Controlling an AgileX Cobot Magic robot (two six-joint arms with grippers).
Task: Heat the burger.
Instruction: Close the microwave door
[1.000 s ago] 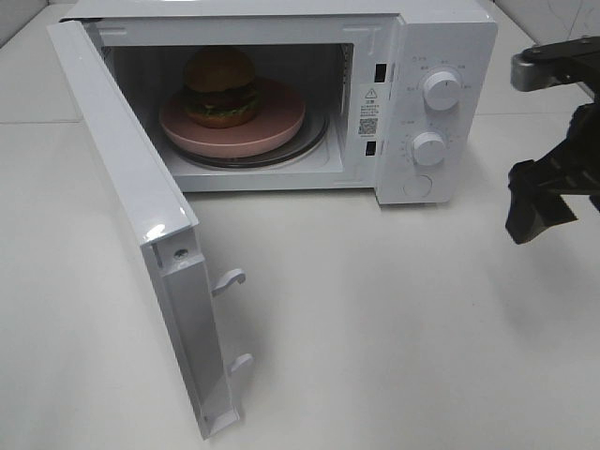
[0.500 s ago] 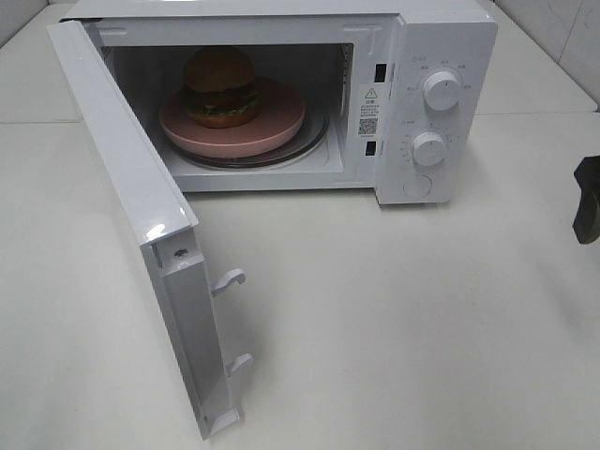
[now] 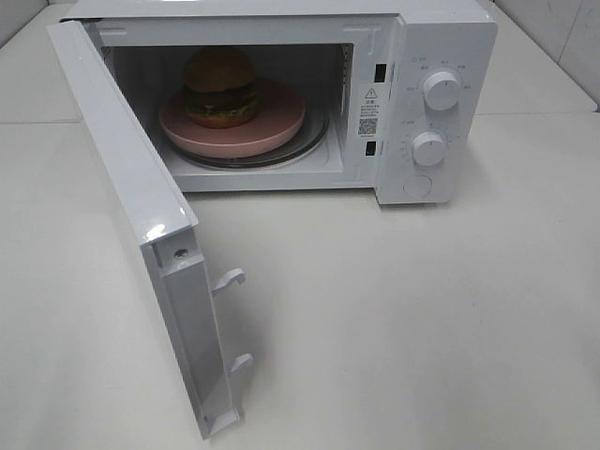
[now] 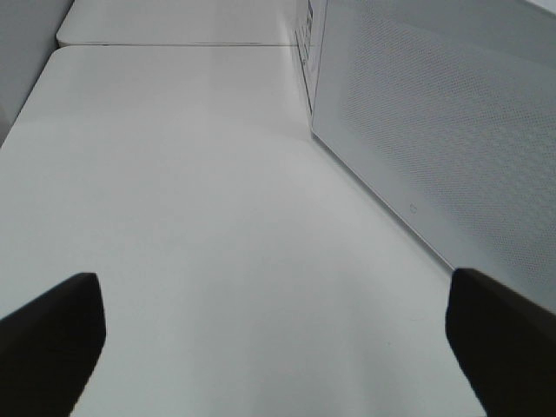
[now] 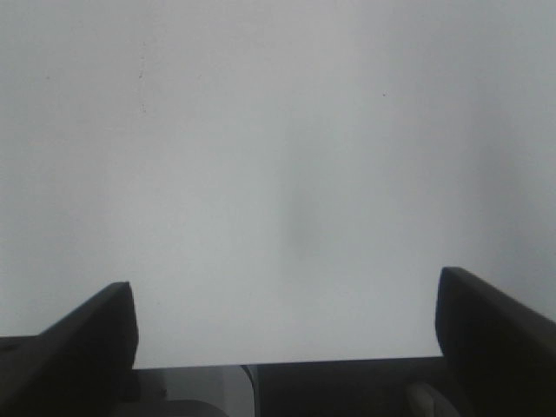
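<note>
Sitting in the microwave (image 3: 448,47) is the burger (image 3: 221,86), left hand (image 4: 274,287) and right hand (image 5: 282,287) both spread.

The microwave (image 3: 469,47) cavity opens toward the near side, and the table (image 3: 422,328) before it and to its right gives free passage. The door (image 3: 122,187) stands swung out on the left, walling off that side, its latch hooks (image 3: 230,278) jutting right. Inside, the burger (image 3: 221,86) on the pink plate (image 3: 281,127) fills the middle, reaching close to the ceiling.
</note>
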